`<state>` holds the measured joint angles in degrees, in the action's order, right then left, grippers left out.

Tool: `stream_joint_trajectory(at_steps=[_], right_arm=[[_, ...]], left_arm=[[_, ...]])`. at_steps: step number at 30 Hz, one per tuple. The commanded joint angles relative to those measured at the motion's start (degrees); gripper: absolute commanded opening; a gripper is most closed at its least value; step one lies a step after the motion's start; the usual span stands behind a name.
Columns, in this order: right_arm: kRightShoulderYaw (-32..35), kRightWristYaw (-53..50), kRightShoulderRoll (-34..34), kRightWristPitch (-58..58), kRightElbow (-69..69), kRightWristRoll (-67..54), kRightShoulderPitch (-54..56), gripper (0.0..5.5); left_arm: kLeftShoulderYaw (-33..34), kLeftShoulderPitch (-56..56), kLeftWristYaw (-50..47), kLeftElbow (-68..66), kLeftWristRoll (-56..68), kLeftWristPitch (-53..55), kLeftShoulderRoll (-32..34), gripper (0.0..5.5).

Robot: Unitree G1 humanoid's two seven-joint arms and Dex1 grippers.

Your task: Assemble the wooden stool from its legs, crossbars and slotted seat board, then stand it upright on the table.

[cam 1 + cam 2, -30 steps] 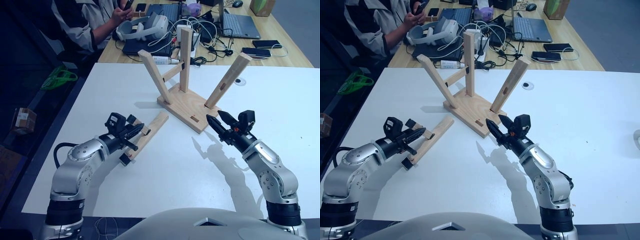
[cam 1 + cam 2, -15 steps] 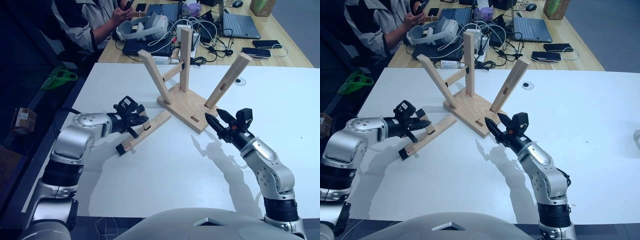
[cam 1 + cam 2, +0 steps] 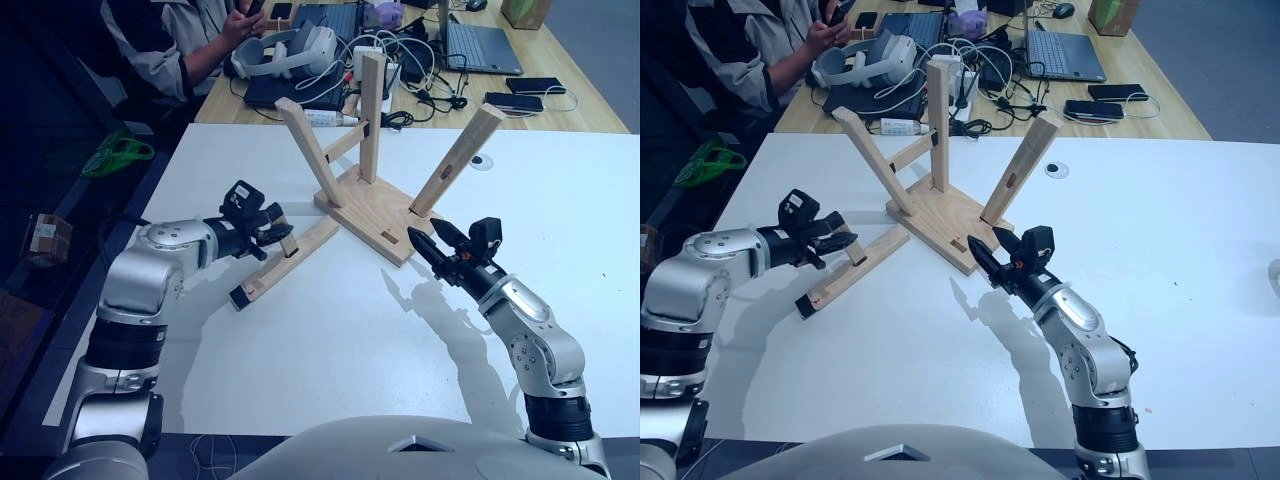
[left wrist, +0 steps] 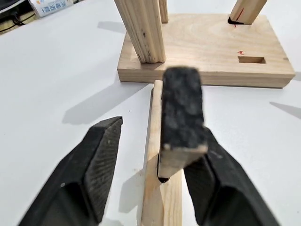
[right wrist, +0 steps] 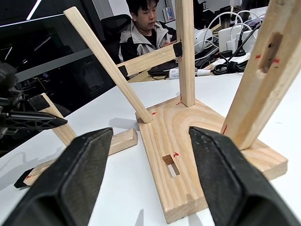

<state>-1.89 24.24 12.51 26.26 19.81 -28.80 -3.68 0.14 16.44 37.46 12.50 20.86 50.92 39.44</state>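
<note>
The seat board (image 3: 372,212) lies flat on the white table with three legs (image 3: 306,150) pointing up and a crossbar (image 3: 346,143) joining two of them. One slot (image 4: 251,60) in the board stands empty. A loose leg (image 3: 300,252) lies to the left of the board, carrying a short crossbar stub with a black end (image 4: 181,106). My left gripper (image 3: 274,232) is open, one finger (image 4: 96,160) on each side of that stub. My right gripper (image 3: 428,238) hovers open just off the board's near corner, with nothing between its fingers (image 5: 82,181).
A wooden desk (image 3: 560,110) behind the table holds laptops, a headset, cables and phones, with a person seated at it. A small round disc (image 3: 482,162) lies on the table at the back right. The table's left edge (image 3: 130,240) is close to my left arm.
My left gripper has begun to open around the crossbar stub of the loose leg, which has turned and slid a little to the left. My right gripper edged slightly closer to the seat board.
</note>
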Motion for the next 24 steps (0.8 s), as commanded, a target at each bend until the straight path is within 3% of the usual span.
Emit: stream_joint_trajectory(at_steps=[1,9,14,15,19,21,24], right_arm=[[0.84,0.20,0.87,0.45,-0.16,0.19,1.57,3.00],[0.62,0.22,0.46,0.25,-1.22,0.38,3.23,3.00],[0.69,0.42,0.38,0.10,-1.70,0.32,3.74,3.00],[0.66,0.49,0.38,0.06,-1.81,0.32,3.83,3.00],[0.72,0.52,0.21,-0.18,-2.50,0.45,4.54,3.00],[0.82,0.61,0.22,-0.19,-3.00,0.47,5.06,3.00],[0.90,0.94,0.45,-0.06,-3.43,0.52,5.56,3.00]], left_arm=[[6.83,5.27,0.20,5.30,4.40,2.74,1.52,2.17],[11.39,21.69,-7.50,0.97,4.66,-4.64,-4.31,2.17],[10.48,20.31,-6.24,4.24,7.53,-6.69,-6.41,2.17],[9.02,18.37,-5.66,4.47,7.04,-7.49,-6.61,2.17],[-7.61,3.59,-2.53,-4.54,-6.79,-19.15,-4.52,2.17],[-11.84,-0.31,-2.26,-9.88,-10.97,-22.40,-5.03,2.17],[-12.40,-2.05,-4.12,-13.94,-13.68,-25.08,-6.61,2.17]])
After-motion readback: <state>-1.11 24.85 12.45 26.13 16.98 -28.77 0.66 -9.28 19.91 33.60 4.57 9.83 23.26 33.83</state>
